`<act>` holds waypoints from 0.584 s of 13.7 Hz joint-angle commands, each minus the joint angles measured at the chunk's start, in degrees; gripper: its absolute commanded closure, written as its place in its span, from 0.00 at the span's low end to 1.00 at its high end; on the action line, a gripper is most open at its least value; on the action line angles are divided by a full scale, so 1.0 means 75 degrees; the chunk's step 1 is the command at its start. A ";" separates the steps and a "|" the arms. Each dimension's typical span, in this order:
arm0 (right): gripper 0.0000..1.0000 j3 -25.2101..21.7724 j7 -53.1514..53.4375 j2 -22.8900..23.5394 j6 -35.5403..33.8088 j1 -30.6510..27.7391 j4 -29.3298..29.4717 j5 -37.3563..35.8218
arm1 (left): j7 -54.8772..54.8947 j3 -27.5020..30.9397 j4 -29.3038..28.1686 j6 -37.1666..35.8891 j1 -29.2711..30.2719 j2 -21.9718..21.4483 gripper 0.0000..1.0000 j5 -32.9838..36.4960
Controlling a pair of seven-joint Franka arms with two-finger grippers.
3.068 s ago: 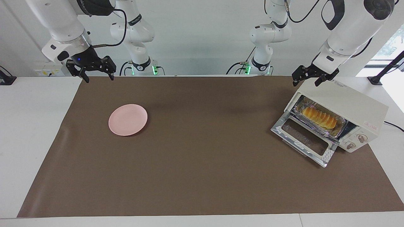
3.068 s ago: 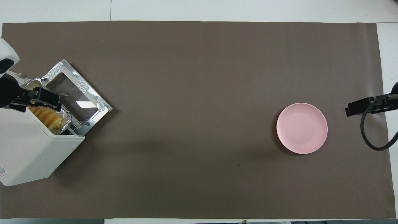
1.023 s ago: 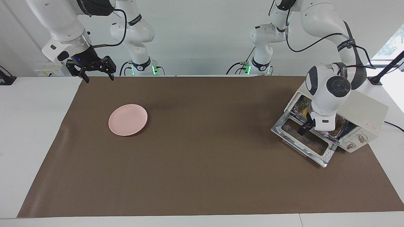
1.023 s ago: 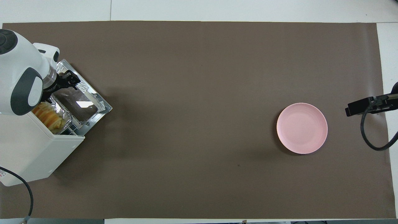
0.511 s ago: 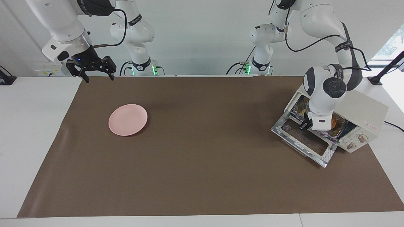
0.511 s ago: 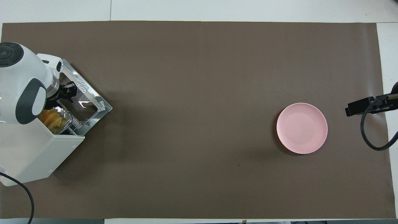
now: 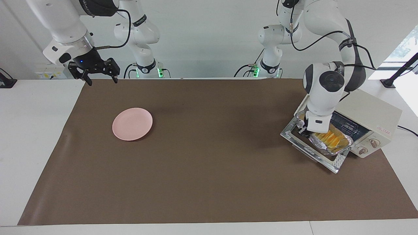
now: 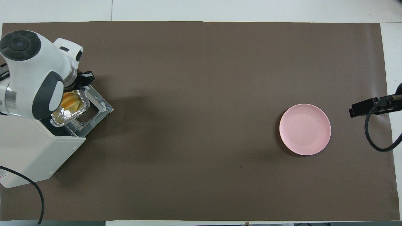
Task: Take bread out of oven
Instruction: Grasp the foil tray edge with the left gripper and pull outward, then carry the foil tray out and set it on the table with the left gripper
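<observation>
The left gripper (image 7: 303, 130) is clamped on the crinkled silver foil tray (image 7: 329, 143) holding the ridged golden-yellow bread roll (image 7: 331, 138), over the boxy cream-white oven (image 7: 369, 114)'s glass drop-down door (image 7: 336, 160); the right gripper (image 7: 99, 78) waits with fingers apart over the bench's edge.

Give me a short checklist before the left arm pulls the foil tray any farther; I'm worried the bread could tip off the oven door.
1. Left gripper shut on the foil tray, at the end nearer the robots: ok.
2. Bread lying in the tray: ok.
3. Oven door down, tray resting over it: ok.
4. Tray wholly out of the oven: cannot tell; the arm hides one end.
5. Brown mat between oven and pink plate bare: ok.
6. Right gripper open, waiting over the mat's edge at its own end: ok.
</observation>
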 commanded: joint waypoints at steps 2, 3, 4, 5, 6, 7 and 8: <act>0.00 0.0035 -0.0122 -0.0117 -0.0040 -0.0106 -0.0115 0.0080 | 0.0313 0.0059 0.0699 0.0038 -0.1684 0.0511 1.00 -0.0957; 0.00 0.0035 -0.0134 -0.0117 -0.0040 -0.0106 -0.0115 0.0080 | 0.0301 0.0070 0.0641 0.0074 -0.2094 0.0569 1.00 -0.1171; 0.00 0.0035 -0.0099 -0.0117 -0.0028 -0.0118 -0.0115 0.0080 | 0.0278 0.0071 0.0606 0.0051 -0.2620 0.0640 1.00 -0.1173; 0.00 0.0035 -0.0122 -0.0117 -0.0028 -0.0129 -0.0115 0.0068 | 0.0243 0.0094 0.0617 0.0004 -0.2951 0.0687 1.00 -0.1173; 0.00 0.0023 -0.0122 -0.0117 -0.0028 -0.0164 -0.0115 0.0068 | 0.0243 0.0082 0.0617 0.0073 -0.3105 0.0710 1.00 -0.1173; 0.00 0.0023 -0.0099 -0.0117 -0.0028 -0.0258 -0.0115 0.0068 | 0.0219 0.0082 0.0559 0.0155 -0.3315 0.0745 1.00 -0.1173; 0.00 0.0023 -0.0099 -0.0117 -0.0028 -0.0282 -0.0127 0.0068 | 0.0196 0.0105 0.0419 0.0411 -0.3514 0.0769 1.00 -0.1173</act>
